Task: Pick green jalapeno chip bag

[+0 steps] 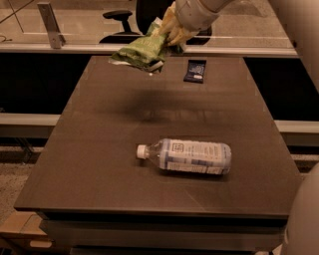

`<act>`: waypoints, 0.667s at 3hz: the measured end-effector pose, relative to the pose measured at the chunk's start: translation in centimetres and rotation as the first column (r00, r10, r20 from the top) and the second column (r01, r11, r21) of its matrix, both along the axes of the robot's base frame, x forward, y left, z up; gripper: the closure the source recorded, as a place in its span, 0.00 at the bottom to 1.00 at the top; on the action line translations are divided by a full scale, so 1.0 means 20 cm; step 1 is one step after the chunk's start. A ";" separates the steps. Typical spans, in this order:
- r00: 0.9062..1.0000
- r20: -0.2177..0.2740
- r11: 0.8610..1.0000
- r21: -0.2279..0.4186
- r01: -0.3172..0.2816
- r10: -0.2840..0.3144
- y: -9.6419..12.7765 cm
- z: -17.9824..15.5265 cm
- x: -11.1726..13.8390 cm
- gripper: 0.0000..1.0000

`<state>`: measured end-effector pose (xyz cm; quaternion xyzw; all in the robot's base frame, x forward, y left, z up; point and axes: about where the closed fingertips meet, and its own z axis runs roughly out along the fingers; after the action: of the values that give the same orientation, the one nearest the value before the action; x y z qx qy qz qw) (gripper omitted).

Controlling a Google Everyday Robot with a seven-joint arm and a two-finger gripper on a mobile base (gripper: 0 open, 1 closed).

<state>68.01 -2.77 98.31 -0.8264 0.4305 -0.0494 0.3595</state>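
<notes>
Metal bracket (50, 22): upper left of the frame, upright on the pale ledge behind the table.
Office chair (122, 15): top of the frame, left of centre; only an armrest and parts of the seat and backrest show, the rest is cut off or hidden behind the bag.
Table (89, 169): dark top filling most of the frame.
Green jalapeno chip bag (139, 50): upper centre, in the air over the table's far edge and clear of the surface. Its right end is hidden in the gripper, and its print is too crumpled to read.
Bag's long axis: roughly left to right; the pale crimped left end hangs lower, the right end rises into the grasp.
Gripper (168, 34): top centre, clenched on the bag's upper right end; the arm runs off the top edge.
Dark blue packet (195, 70): flat on the table, below and right of the gripper, apart from the bag.
Water bottle (187, 156): on its side right of centre, cap pointing left.
Robot body (305, 219): pale curve, cut off at the lower right.
</notes>
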 end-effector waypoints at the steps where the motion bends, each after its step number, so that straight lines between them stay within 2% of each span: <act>1: 1.000 0.014 0.999 0.043 -0.003 0.002 -0.04 0.05 -0.02 1.00; 2: 0.999 0.025 0.995 0.099 -0.022 0.019 -0.07 0.10 -0.04 1.00</act>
<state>67.26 -4.13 100.33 -0.8113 0.4195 -0.0341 0.4058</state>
